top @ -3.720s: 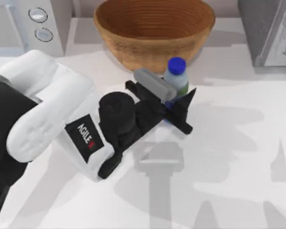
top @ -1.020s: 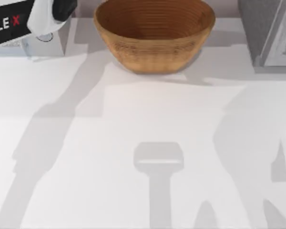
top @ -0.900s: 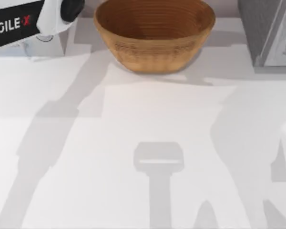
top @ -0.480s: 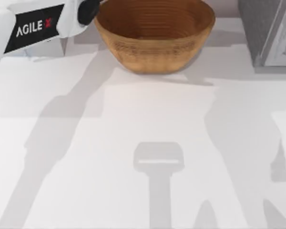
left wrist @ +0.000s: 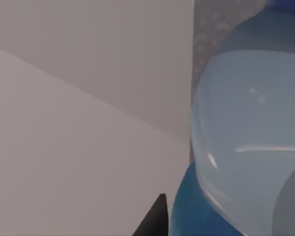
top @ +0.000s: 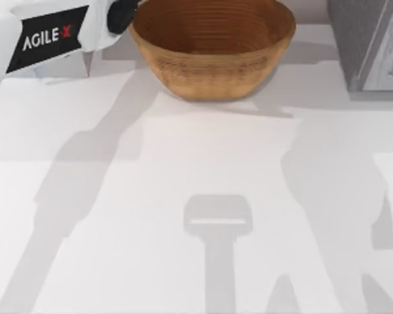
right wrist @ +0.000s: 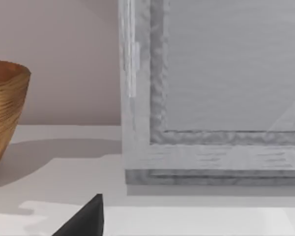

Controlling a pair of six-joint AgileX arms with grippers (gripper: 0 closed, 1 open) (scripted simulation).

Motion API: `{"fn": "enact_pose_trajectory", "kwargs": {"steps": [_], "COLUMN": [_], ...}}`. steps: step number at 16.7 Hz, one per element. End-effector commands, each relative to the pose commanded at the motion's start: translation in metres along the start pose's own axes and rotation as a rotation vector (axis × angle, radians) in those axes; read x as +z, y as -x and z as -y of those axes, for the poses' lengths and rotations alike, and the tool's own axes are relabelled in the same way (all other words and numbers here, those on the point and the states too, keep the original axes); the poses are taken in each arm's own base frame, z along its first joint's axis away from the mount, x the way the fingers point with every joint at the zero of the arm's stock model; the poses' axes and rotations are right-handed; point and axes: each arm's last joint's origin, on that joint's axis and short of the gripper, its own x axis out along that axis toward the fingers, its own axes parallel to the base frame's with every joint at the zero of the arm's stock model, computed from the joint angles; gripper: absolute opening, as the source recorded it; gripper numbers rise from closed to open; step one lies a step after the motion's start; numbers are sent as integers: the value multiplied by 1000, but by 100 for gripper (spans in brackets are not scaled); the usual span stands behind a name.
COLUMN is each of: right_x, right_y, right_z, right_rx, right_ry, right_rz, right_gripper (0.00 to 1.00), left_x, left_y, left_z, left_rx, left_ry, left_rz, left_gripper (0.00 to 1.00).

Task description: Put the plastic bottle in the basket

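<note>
Bottle first: the plastic bottle (left wrist: 246,142) looms right against the left wrist camera, clear upper body and dark blue lower part close beside a black fingertip of the left claw (left wrist: 155,221), so it appears to be held there, though the grip itself is out of frame and I cannot tell how far the fingers are closed. In the top view the left arm (top: 46,39) hangs at the far left corner, high up, its dark wrist end just beside the left rim of the basket (top: 213,49), which sits at the back middle of the desk (top: 183,157). The main risk, as I judge it, is letting go too soon: with the arm beside the rim and not over the bowl, the bottle could strike the edge or drop outside onto the desk; a loose hold could also let it slip. A white appliance stands behind the arm at the left, and a grey box-like appliance (top: 370,42) stands at the right, well apart from the basket. The right claw (right wrist: 83,219) idles near that box, one dark fingertip showing.
</note>
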Motion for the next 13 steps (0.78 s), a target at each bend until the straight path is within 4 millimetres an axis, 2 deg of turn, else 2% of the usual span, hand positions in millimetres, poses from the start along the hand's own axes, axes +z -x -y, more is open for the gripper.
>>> {"fn": "enact_pose_trajectory", "kwargs": {"steps": [7,13], "right_x": [0,0], "right_y": [0,0], "right_z": [0,0], "right_rx": [0,0], "right_ry": [0,0], "right_rz": [0,0], "right_gripper": [100,100], "left_x": [0,0], "left_y": [0,0], "left_z": [0,0], "left_rx": [0,0], "left_ry": [0,0], "left_rz": [0,0], "left_gripper": [98,100]}}
